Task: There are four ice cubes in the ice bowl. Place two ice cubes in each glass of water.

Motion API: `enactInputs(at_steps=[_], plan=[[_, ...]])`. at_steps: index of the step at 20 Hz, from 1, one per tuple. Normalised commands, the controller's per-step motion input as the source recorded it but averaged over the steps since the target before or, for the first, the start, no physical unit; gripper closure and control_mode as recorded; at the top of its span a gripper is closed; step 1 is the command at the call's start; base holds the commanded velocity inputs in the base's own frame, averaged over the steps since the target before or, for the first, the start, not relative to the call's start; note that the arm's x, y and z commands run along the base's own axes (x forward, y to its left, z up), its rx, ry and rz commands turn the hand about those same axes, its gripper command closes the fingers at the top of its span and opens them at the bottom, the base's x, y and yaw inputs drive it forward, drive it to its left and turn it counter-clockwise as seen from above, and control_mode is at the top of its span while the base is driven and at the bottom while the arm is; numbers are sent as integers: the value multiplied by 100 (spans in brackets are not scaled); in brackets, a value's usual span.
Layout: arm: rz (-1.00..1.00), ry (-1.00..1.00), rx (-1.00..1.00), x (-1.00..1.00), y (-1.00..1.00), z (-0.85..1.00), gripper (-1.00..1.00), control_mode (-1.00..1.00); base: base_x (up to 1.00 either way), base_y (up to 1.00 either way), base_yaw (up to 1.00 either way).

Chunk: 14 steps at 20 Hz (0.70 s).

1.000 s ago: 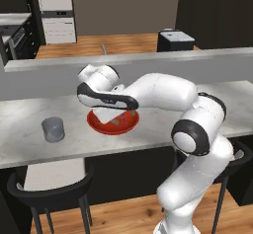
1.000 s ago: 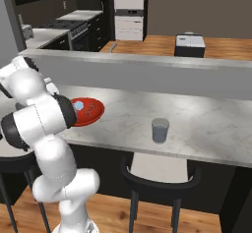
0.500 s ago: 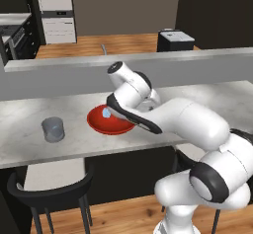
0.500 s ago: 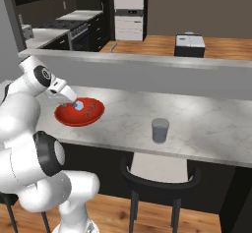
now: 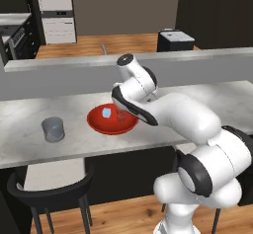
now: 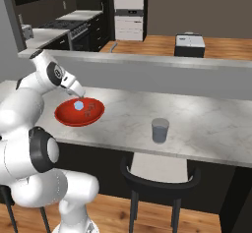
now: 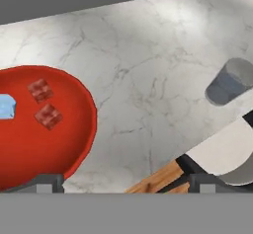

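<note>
Arm swung right over ice bowl [image 5: 112, 120] | fingers wide apart, empty | risk: see-through ice cubes [image 7: 44, 102] slipping at pinch.

Arm: we are seeing it swinging up from its low crouch over the ice bowl [image 5: 112, 121]; the wrist is now rising above the bowl's right rim in the left base view.
Upper arm: it is stretching out further than before.
Ice cubes [image 6: 78, 106]: they are showing uncovered now, no longer masked by the hand.
</note>
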Motion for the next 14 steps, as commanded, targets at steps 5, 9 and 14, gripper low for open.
enactInputs(at_steps=[5,9,14], plan=[[-2,-7,15,32,29,-10,-100,-100,0,0,0],[-1,-5,19,16,28,-21,-100,-100,0,0,0],[-1,-1,17,16,7,-21,-100,-100,0,0,0]])
